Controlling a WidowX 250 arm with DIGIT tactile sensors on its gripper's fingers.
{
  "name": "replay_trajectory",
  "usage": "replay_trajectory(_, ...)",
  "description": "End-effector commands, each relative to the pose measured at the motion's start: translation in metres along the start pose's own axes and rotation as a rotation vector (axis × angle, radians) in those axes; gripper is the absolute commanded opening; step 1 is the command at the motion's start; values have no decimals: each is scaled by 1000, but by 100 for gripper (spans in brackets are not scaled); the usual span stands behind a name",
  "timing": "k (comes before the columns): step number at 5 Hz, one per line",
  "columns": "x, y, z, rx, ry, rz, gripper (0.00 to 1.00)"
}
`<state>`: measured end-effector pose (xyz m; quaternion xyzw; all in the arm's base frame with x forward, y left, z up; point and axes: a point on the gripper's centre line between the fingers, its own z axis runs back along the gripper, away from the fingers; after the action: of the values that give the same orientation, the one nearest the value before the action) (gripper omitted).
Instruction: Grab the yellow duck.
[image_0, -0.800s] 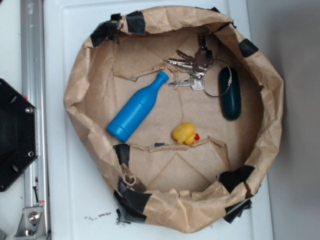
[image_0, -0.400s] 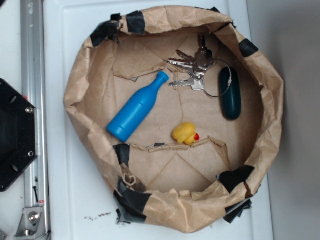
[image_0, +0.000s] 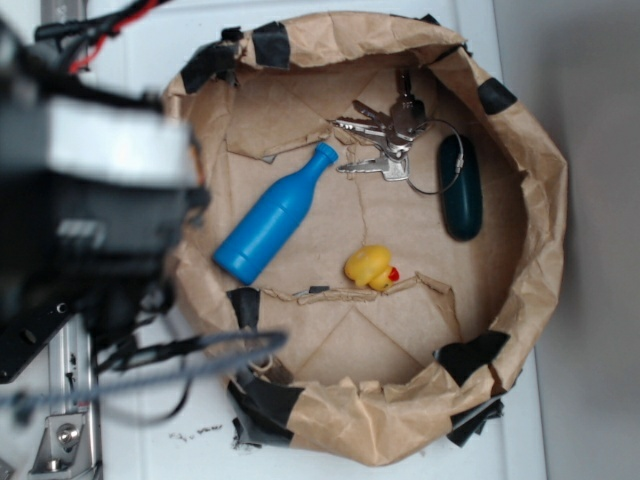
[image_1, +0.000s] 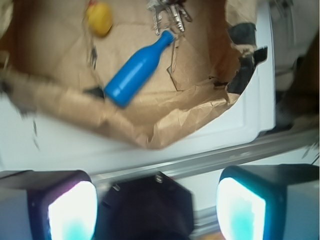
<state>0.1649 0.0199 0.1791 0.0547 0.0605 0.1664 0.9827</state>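
White tabletop (image_0: 130, 420) is being occupied by paper basket (image_0: 545, 215); blue bottle (image_1: 138, 69) is being seen nearer gripper (image_1: 157, 205) than yellow duck (image_1: 100, 18); jaws are being held apart outside.

The crumpled matt brown paper bowl (image_0: 520, 260), patched with black tape, is holding a smooth blue plastic bottle (image_0: 272, 214), a small glossy yellow rubber duck (image_0: 368, 266), a shiny metal key bunch (image_0: 385, 140) and a dark smooth oval fob (image_0: 461, 187) on the smooth white tray (image_0: 130, 400).
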Motion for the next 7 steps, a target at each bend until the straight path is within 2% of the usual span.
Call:
replay_trajectory(1, 55, -6, -21, -103, -259, 334, 100)
replay_trajectory(2, 83, -17, -49, -108, -292, 298, 100)
replay_trajectory(4, 112, -21, -102, -24, -230, 286, 100)
replay_trajectory(5, 118, -33, -101, -76, -268, 300, 100)
replay_trajectory(6, 120, -51, -97, -131, -242, 242, 100)
replay_trajectory(7, 112, -59, -83, -141, -238, 214, 100)
